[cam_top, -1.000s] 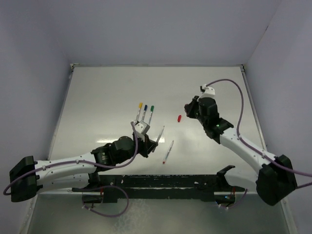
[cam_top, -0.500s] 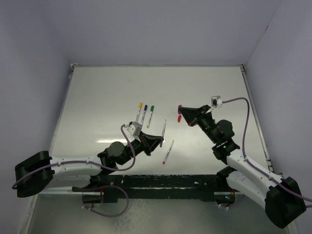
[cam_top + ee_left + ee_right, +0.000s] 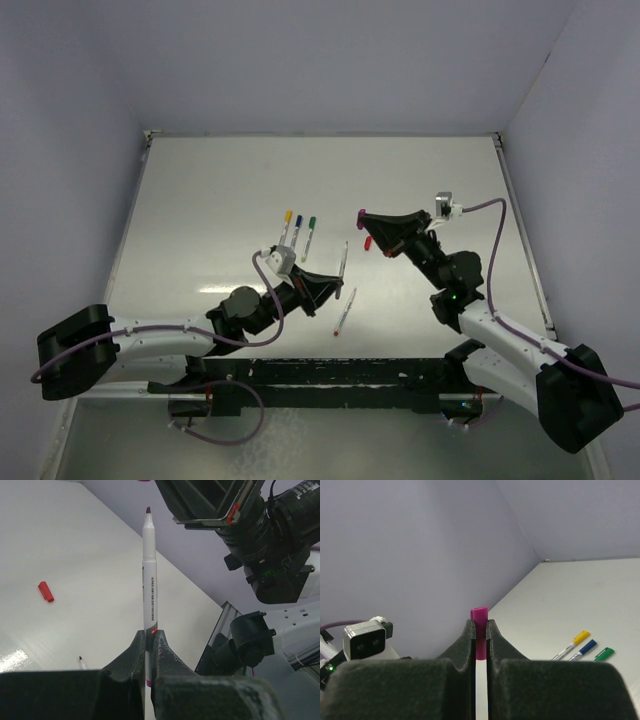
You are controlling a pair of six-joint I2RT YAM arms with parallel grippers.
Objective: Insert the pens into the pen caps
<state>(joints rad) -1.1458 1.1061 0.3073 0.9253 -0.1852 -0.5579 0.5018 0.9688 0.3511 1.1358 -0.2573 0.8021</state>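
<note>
My left gripper is shut on the lower barrel of a whitish pen, which is lifted off the table with its dark red tip uncapped. In the left wrist view that pen stands up from the gripper. My right gripper is shut on a purple cap, just up and right of the pen's tip and apart from it. The cap pokes out above the gripper. A red cap and a loose pen lie on the table.
Three capped pens lie side by side left of centre: yellow, blue and green. They also show in the right wrist view, yellow pen first. The white table has walls behind and at both sides.
The left gripper has raised its pen and carried it right. The right arm has swung round and brought the purple cap leftward, closer to the pen's tip.
</note>
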